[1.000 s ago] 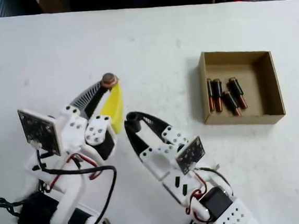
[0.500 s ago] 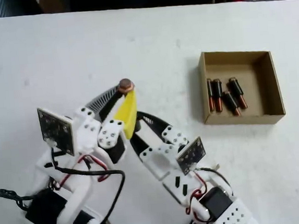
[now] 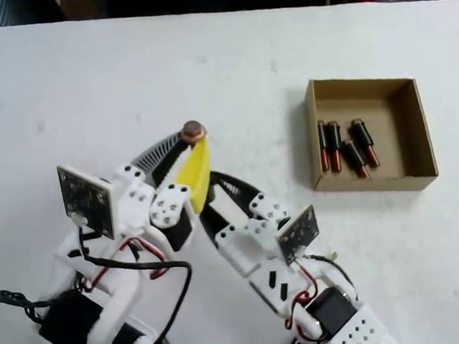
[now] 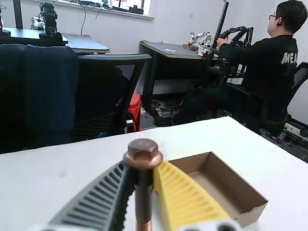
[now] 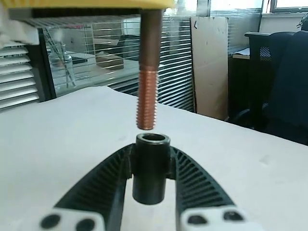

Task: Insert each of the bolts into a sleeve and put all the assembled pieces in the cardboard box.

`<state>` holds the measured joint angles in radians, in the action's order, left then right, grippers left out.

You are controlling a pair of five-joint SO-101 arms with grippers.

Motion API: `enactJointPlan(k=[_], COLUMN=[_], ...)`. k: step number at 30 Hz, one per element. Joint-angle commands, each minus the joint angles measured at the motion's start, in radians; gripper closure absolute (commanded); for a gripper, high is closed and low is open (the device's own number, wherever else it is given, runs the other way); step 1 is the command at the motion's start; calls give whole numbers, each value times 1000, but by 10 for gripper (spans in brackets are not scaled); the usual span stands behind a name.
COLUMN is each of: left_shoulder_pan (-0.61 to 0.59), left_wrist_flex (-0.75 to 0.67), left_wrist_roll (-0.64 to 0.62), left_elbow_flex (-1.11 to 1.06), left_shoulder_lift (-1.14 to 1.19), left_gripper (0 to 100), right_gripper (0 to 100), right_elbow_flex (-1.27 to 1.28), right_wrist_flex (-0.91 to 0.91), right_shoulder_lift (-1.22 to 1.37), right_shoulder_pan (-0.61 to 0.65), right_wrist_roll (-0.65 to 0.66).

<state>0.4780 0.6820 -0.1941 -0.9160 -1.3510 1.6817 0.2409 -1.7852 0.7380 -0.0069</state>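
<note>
Copper-coloured and upright, the bolt (image 4: 143,161) sits clamped in your left gripper (image 3: 190,140). Its hexagonal head shows above the fingertips and its shank runs down between the grey ribbed finger and the yellow finger (image 3: 192,174). From the high view, this gripper is at the near left-centre of the white table (image 3: 204,61), with the bolt head (image 3: 193,131) at its tip.

Just to the right and lower, your right gripper (image 5: 151,161) grips a black sleeve (image 5: 150,169). The sleeve stands upright between its two dark ribbed fingers with the open bore facing up. In the right wrist view the bolt's threaded end (image 5: 147,103) hangs just above the sleeve's mouth, roughly in line with it. A thin gap shows between them, so they are not touching. From above, the yellow finger covers the right gripper's tip, and the sleeve cannot be made out there.

Well apart to the right, the cardboard box (image 3: 364,85) rests flat on the table with its open side up. Four assembled pieces (image 3: 344,147) lie side by side in its left half, black sleeve ends farther from the arms and copper ends nearer.
</note>
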Motion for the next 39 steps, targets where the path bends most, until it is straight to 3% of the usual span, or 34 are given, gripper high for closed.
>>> enactJointPlan(k=[1,10,21,27,39], left_shoulder_pan=[-5,-10,-16,-15,-30], left_wrist_flex=[-40,-224,-219,-80,-66], left_wrist_roll=[-2,-2,-2,-2,-3], left_elbow_flex=[5,-129,-124,-54,-114], left_shoulder_lift=[-16,-21,-22,-51,-61], left_gripper=[976,977,977,977,977], right_gripper=[981,981,981,981,981], right_elbow_flex=[9,9,9,9,9], right_wrist_flex=[-21,-21,-16,-15,-22], right_shoulder_lift=[-15,-15,-15,-15,-16], right_shoulder_pan=[5,5,4,4,-31], right_wrist_roll=[-12,-9,-9,-9,-9])
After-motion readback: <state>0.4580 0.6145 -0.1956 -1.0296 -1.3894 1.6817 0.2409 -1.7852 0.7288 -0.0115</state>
